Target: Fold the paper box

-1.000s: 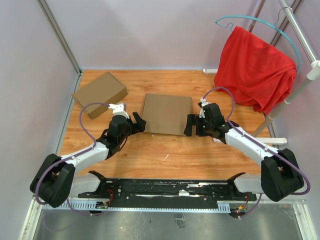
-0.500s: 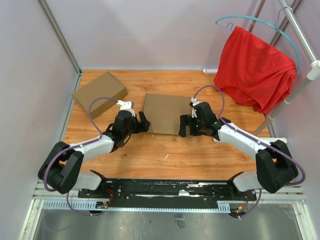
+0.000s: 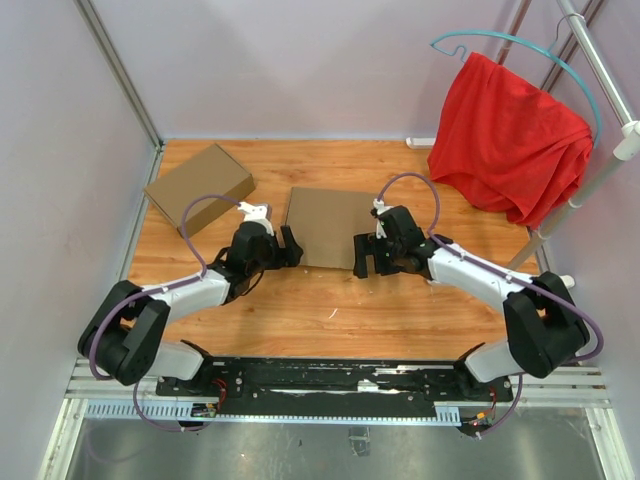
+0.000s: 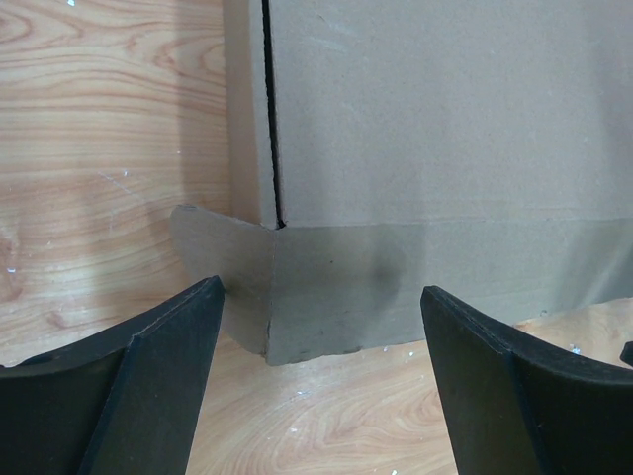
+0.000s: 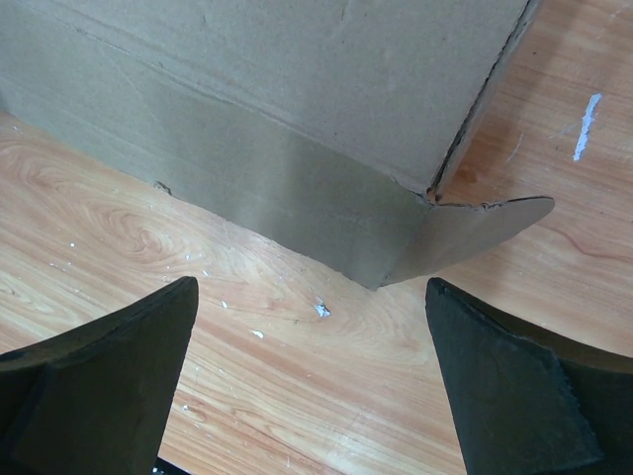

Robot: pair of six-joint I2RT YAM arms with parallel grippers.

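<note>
The paper box (image 3: 330, 224), plain brown cardboard, lies closed and flat on the wooden table (image 3: 330, 300) at its middle. My left gripper (image 3: 288, 248) is open at the box's near left corner, which shows in the left wrist view (image 4: 326, 297) with a small flap sticking out to the left. My right gripper (image 3: 366, 255) is open at the near right corner, which shows in the right wrist view (image 5: 396, 237) with a flap sticking out to the right. Neither gripper holds anything.
A second closed brown cardboard box (image 3: 199, 186) lies at the table's back left. A red cloth (image 3: 510, 140) hangs on a hanger from a rack at the right. Pale walls bound the table at the back and left.
Both grippers have moved inward to the box's near corners, the left one rightward and the right one leftward. The box has not moved.
</note>
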